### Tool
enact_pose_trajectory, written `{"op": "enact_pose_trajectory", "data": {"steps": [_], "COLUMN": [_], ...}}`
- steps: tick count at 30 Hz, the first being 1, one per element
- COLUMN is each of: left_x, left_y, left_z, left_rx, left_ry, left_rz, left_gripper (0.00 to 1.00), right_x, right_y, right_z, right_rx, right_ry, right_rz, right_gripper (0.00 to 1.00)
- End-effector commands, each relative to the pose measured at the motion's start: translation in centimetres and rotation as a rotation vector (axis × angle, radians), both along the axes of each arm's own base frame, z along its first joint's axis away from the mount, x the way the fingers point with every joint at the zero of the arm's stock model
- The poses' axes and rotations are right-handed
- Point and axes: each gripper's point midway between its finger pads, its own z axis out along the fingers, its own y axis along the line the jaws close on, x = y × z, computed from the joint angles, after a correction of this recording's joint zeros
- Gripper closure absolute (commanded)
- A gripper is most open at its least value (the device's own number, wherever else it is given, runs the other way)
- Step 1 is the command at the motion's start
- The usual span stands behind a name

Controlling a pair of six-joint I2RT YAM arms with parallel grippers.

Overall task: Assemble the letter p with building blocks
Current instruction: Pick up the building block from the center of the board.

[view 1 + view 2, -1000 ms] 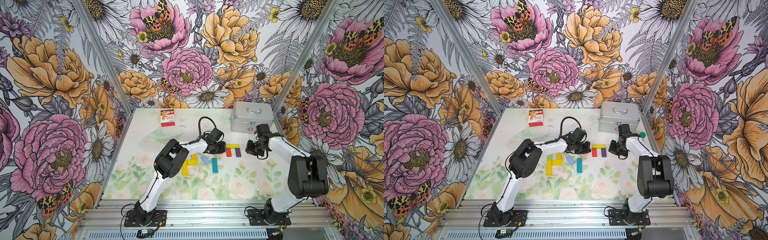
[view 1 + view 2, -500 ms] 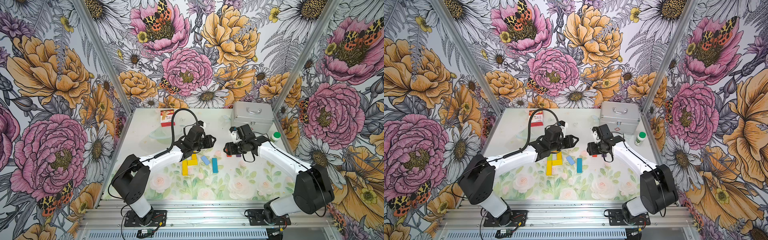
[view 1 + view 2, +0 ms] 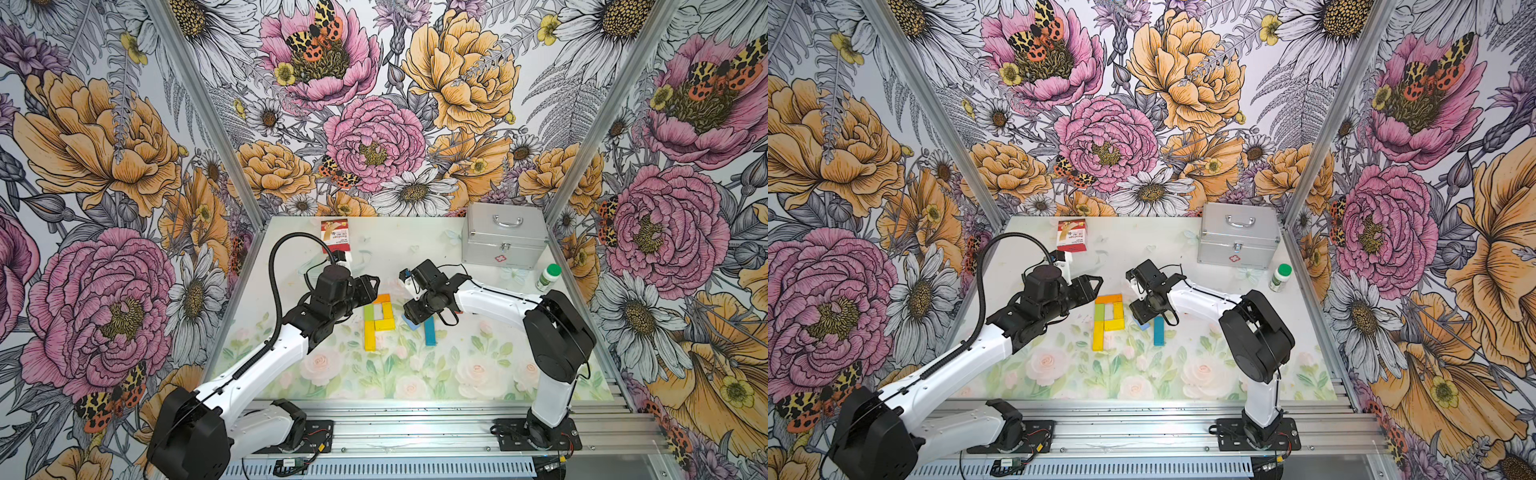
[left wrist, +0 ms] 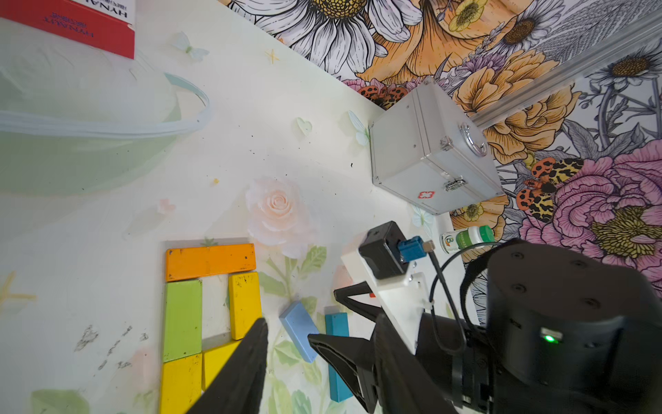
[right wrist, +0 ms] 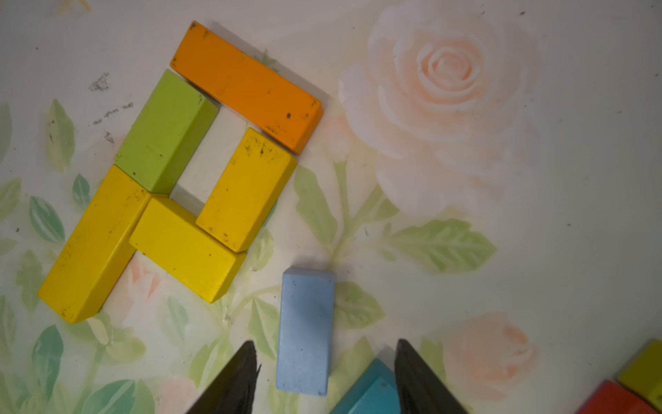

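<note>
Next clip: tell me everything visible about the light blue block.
The light blue block is a small flat rectangular piece, matte pale-blue paint faintly scuffed, possibly wood. It lies flat on the floral table, apart from the nearest yellow block, close beside the teal block; contact there is unclear. The right tool stands open astride one end, gaps showing on both sides.

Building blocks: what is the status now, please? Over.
Open and empty: left gripper, right gripper. Five blocks form the letter P. Loose beside it: light blue block, teal block; right gripper over the light blue one.
</note>
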Motion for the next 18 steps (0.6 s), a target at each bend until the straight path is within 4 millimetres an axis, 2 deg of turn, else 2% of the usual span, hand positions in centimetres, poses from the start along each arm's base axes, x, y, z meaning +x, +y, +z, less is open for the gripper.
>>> {"op": "enact_pose_trajectory", "data": {"steps": [1, 9, 15, 18], "left_x": [-0.5, -0.2, 0.3, 0.4], "left_y": [2.1, 1.9, 1.6, 1.4], "left_z": [-1.4, -2.3, -2.4, -2.4], "left_rx": [0.024, 0.032, 0.043, 0.046], "left_ry": [0.037, 0.067, 0.069, 0.07], "left_rz": [0.061, 0.045, 0.035, 0.028], "left_gripper": [0.51, 0.5, 0.5, 0.51], "right_x": [0.9, -0.5, -1.0, -1.1], "right_y": [0.9, 0.8, 1.0, 1.3], "right_z": [0.1, -2.8, -3.7, -3.7], "right_rx": [-0.005, -0.047, -0.072, -0.079], "right_ry": [-0.039, 0.019, 0.028, 0.022], "right_rz": [0.013, 0.038, 0.043, 0.047], "right_gripper": [0.39, 0.45, 0.5, 0.6]}}
